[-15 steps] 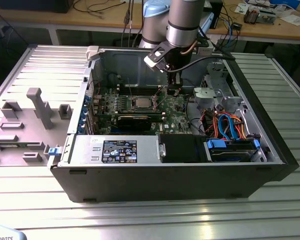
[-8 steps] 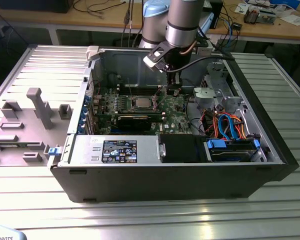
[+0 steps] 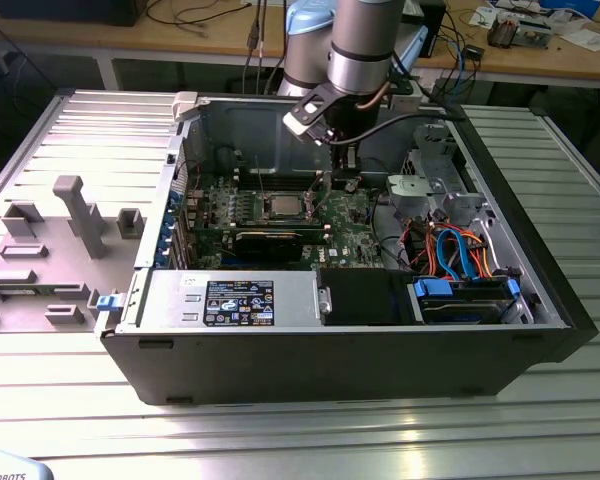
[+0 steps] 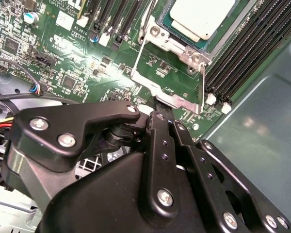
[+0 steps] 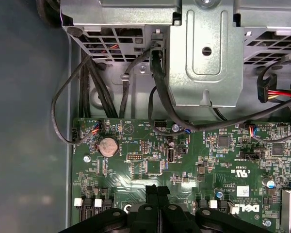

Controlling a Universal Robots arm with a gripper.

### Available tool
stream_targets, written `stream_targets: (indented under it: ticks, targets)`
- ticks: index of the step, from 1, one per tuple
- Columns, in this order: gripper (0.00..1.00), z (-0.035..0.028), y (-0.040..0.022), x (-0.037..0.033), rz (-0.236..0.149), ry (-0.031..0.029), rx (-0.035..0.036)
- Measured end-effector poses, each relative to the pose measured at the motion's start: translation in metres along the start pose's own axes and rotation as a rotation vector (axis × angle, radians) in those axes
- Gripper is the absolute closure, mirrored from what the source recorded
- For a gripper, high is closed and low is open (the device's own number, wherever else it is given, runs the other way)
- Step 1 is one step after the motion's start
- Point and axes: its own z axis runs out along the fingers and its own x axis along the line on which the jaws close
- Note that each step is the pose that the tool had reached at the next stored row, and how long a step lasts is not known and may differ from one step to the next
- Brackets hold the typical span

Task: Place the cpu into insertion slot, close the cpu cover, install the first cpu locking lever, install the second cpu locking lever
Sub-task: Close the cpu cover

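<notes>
The cpu (image 4: 201,17) (image 3: 283,207) shows its silver-grey top, seated in the insertion slot on the green motherboard. The cpu cover (image 4: 177,46), a silvery frame, lies flat around the chip. Two thin wire arms of one locking lever (image 4: 138,56) (image 4: 202,85) run out from the frame to a flat silvery tab (image 4: 177,100). My gripper (image 4: 160,109) (image 5: 157,189) (image 3: 347,182) hangs low over the board just to the exterior view's right of the socket. Its black fingertips are pressed together right at that tab, and nothing shows between them. Whether they touch the tab I cannot tell.
Long black memory slots (image 4: 242,53) flank the socket. A black expansion card (image 3: 270,242) lies in front of it. A metal drive cage (image 5: 206,48) with black cables (image 5: 155,82) and a coin battery (image 5: 108,145) sit beyond the fingertips. Case walls (image 3: 520,230) ring the board.
</notes>
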Motion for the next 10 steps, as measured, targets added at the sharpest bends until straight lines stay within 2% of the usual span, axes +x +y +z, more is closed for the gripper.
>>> stream_targets:
  ticks: [10]
  targets:
    - [0.89,0.0006,-0.0044,0.0001,0.0,0.0,0.0]
